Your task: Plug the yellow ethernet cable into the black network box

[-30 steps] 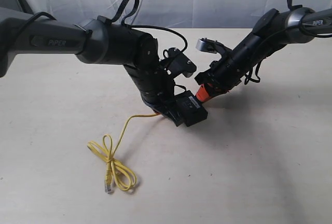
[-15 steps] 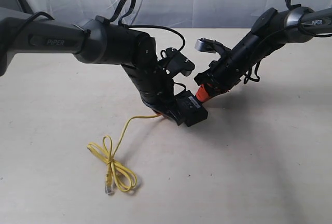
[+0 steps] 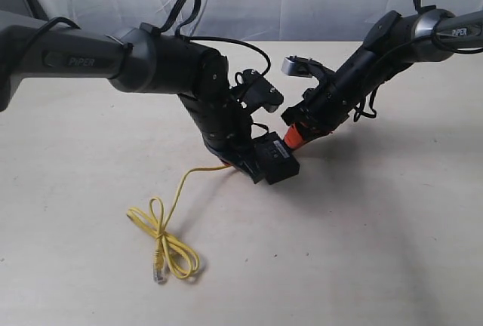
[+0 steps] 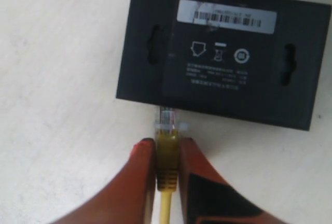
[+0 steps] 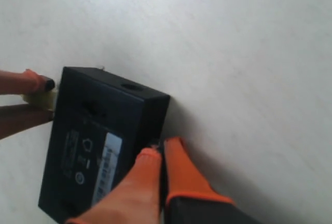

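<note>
"Where the two arms met over the pale surface (image 3: 377, 250), what lay between them?" asked the listener.

"The black network box (image 3: 275, 161) lay flat there, label side up. The left claw (image 4: 166, 143) was closed on the yellow ethernet cable (image 4: 167, 164). Its orange fingers (image 4: 140, 182) pinched the yellow boot just behind the clear plug. The plug's tip touched the side of the box that faced that claw."

"And the rest of the cable?"

"It trailed away from the box on the left claw's side and ended in loose loops on the surface, well apart from the box. The second plug lay free among them."

"What was the right claw doing?"

"The right claw (image 5: 162, 149) sat at the opposite side of the box. Its fingers were drawn together with nothing between them, and their tips were against the box's wall. It looked like a brace."

"Which step was this?"

"Insertion, I judged. Most of the clear plug showed outside the box, so it seemed to be at the port's mouth and not seated. The port itself was hidden."

"What did the next move call for?"

"A straight push toward the box along the plug's own line, with a firm pinch on the boot. The right claw would need to stop the box from sliding. A tilted plug would likely catch on the port's rim."
</note>
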